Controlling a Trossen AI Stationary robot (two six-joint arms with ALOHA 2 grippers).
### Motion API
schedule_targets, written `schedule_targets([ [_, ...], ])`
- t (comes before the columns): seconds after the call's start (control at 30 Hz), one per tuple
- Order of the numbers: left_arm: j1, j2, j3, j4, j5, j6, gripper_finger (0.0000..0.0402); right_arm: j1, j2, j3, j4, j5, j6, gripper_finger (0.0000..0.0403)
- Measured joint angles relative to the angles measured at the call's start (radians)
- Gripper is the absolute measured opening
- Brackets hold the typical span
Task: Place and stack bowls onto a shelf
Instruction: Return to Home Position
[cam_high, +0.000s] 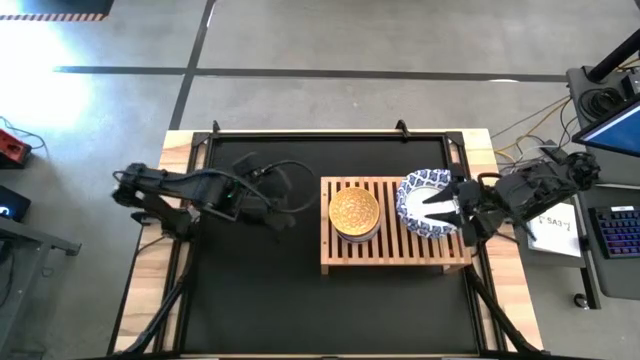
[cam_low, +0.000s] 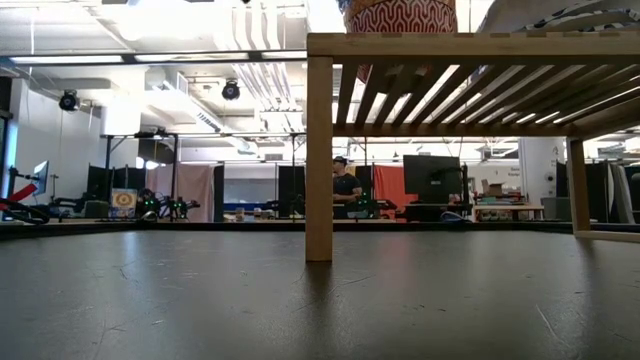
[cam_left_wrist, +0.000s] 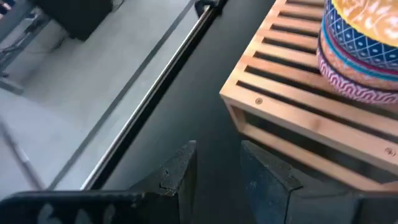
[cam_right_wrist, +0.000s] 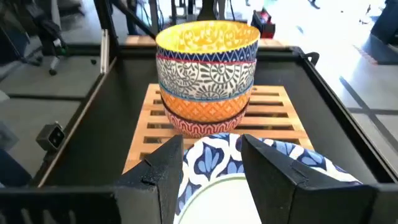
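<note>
- Light-wood slatted shelf (cam_high: 392, 256) stands on the black mat of the table (cam_high: 250, 300), on the right arm's half; the low view shows one of its legs and the slats from beneath.
- A stack of small patterned bowls (cam_high: 354, 213) sits on the shelf's end nearer the left arm. The top bowl is yellow inside with a blue and grey patterned wall, an orange band shows under it, and a red patterned bowl (cam_low: 400, 15) is at the bottom.
- A stack of wide white bowls with blue patterned rims (cam_high: 412, 190) sits on the shelf's other end, just beside the small stack. I cannot tell how many are in it.
- The right gripper (cam_high: 430, 206) hangs over the wide bowls, its jaws spread with nothing between them. Its wrist view looks past them across the blue rim to the small stack.
- The left gripper (cam_left_wrist: 218, 149) is over the bare mat near the shelf's end and clear of it. Its jaws are a little apart and hold nothing.
- In the room behind the table, a person (cam_low: 345, 185) sits at a desk, seen under the shelf.
</note>
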Motion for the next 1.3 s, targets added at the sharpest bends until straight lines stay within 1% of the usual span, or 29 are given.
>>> schedule_targets([
  [0.2, 0.0, -0.223, -0.357, 0.347, 0.002, 0.08, 0.0106, 0.0, -0.074, -0.053, 0.131, -0.045, -0.062, 0.0153],
  [0.4, -0.001, -0.434, -0.696, 0.684, 0.009, 0.16, 0.0106, 0.0, -0.115, -0.095, 0.271, -0.031, -0.139, 0.0153],
  [0.6, -0.001, -0.596, -0.999, 1.064, 0.011, 0.292, 0.0106, -0.001, -0.119, -0.135, 0.325, -0.023, -0.183, 0.0153],
  [0.67, 0.0, -0.639, -1.088, 1.18, 0.03, 0.332, 0.0106, 0.0, -0.122, -0.153, 0.354, 0.006, -0.186, 0.0153],
  [0.8, 0.0, -0.708, -1.222, 1.345, 0.044, 0.371, 0.0106, 0.0, -0.121, -0.19, 0.399, 0.093, -0.22, 0.0153],
  [0.97, 0.0, -0.756, -1.34, 1.463, 0.046, 0.39, 0.0106, -0.001, -0.126, -0.238, 0.52, 0.196, -0.269, 0.0153],
  [1.1, 0.0, -0.77, -1.425, 1.548, 0.069, 0.391, 0.0106, -0.001, -0.138, -0.29, 0.561, 0.26, -0.277, 0.0153],
  [1.2, 0.0, -0.77, -1.472, 1.605, 0.088, 0.391, 0.0106, -0.001, -0.161, -0.335, 0.6, 0.351, -0.272, 0.0153],
  [1.3, -0.001, -0.764, -1.514, 1.678, 0.081, 0.397, 0.0106, -0.001, -0.197, -0.379, 0.689, 0.481, -0.273, 0.0153],
])
